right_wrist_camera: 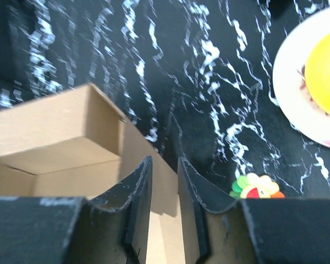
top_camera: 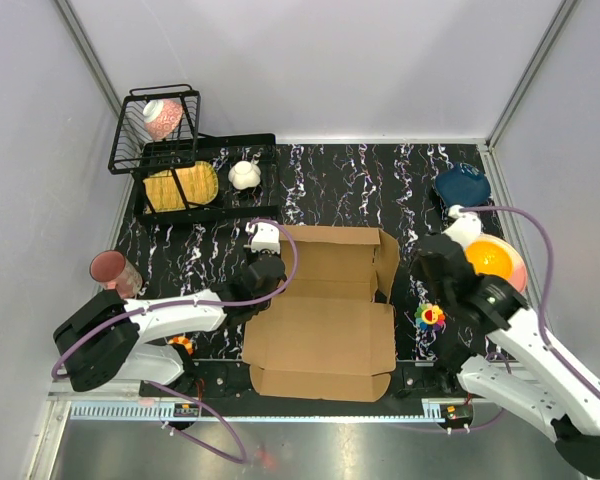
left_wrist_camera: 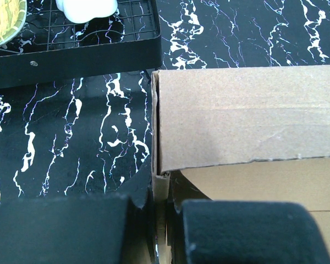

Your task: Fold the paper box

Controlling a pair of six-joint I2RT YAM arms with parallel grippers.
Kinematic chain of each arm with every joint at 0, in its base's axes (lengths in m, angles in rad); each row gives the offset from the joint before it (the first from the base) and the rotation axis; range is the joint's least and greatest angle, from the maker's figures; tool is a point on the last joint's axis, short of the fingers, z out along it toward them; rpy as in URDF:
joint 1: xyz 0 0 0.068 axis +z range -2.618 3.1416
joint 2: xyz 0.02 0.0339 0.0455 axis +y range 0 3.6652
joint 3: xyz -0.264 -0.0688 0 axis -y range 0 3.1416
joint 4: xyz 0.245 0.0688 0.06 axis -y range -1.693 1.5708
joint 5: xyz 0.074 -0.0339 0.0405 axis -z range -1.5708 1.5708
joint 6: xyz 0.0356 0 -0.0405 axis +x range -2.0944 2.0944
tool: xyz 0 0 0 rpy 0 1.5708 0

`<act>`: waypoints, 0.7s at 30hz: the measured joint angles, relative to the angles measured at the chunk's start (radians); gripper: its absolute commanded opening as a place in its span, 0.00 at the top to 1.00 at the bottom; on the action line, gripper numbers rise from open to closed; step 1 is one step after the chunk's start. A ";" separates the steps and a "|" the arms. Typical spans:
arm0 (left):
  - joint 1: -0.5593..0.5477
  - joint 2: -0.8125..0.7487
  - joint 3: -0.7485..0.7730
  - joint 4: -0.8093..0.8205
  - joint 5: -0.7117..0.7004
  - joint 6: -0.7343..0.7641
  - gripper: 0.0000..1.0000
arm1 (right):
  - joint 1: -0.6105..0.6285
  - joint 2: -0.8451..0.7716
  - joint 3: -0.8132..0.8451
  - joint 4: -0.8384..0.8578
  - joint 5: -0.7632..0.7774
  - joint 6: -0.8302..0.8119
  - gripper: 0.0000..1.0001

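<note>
From above, the paper box lies half-formed just near-right of the black rack, its far wall and side flaps raised; I judge it light, stiff corrugated board (easily crushed at the edges), best pinched by a thin upright flap. The left wrist view shows the left gripper clamped on the wall corner nearest the rack. The right wrist view shows the right gripper narrowly parted beside the wall farthest from the rack, not gripping it.

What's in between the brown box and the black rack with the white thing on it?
Nothing sits there. In the left wrist view, only bare marbled tabletop lies between the paper box and the black rack.
</note>
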 measured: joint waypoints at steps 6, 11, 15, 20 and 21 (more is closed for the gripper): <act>0.000 -0.005 -0.003 0.000 0.004 0.000 1.00 | 0.000 0.090 -0.109 0.019 -0.042 0.016 0.60; 0.000 -0.009 -0.005 -0.001 0.009 0.001 1.00 | 0.000 0.049 -0.211 0.154 -0.156 -0.017 0.52; 0.000 -0.009 -0.006 0.001 0.011 0.003 1.00 | -0.001 0.045 -0.240 0.226 -0.230 -0.053 0.49; 0.000 -0.009 -0.006 0.003 0.016 0.010 1.00 | -0.001 0.116 -0.243 0.306 -0.280 -0.090 0.45; 0.000 -0.009 -0.006 0.004 0.018 0.011 1.00 | -0.001 0.128 -0.244 0.315 -0.285 -0.095 0.44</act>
